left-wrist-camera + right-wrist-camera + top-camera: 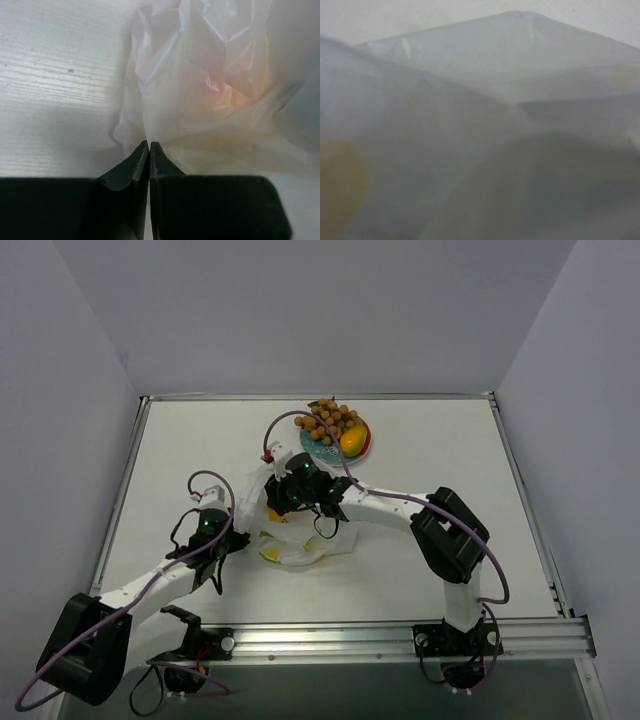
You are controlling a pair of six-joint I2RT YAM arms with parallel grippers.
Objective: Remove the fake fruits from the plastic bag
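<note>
Your left pincer (149, 145) is clenched on the edge of the plastic bag (200, 75); pin it firmly to the bench (50, 75). The small orange fruit (231, 100) glows through the film near your right pincer (292, 498), whose grip I cannot tell, so draw out slowly.

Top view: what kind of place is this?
Probably a robot lab test bench: a white table boxed by plain grey walls, with the left robot arm and right robot arm bolted to a silver metal rail.
</note>
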